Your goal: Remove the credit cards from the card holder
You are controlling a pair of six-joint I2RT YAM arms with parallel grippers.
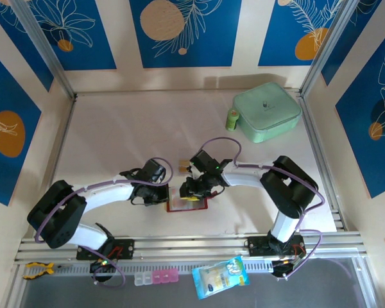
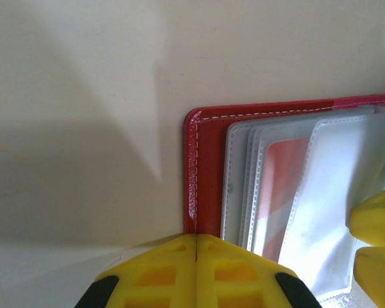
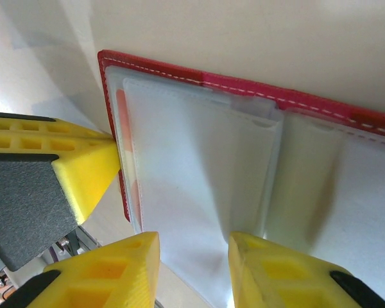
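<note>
Left end effector [image 2: 196, 247] shut, tips against left edge of open card holder [image 2: 205, 147]; right end effector [image 3: 194, 250] half-spread over its clear pockets [image 3: 199, 167], nothing visibly gripped. Red-marked card [image 2: 283, 186] pocketed. Small tan item beyond holder's far edge.

I saw the pale desk [image 1: 115, 128] carrying the open red card holder [image 1: 190, 206] near its front, and a mint-green case [image 1: 267, 110] at far right.
</note>
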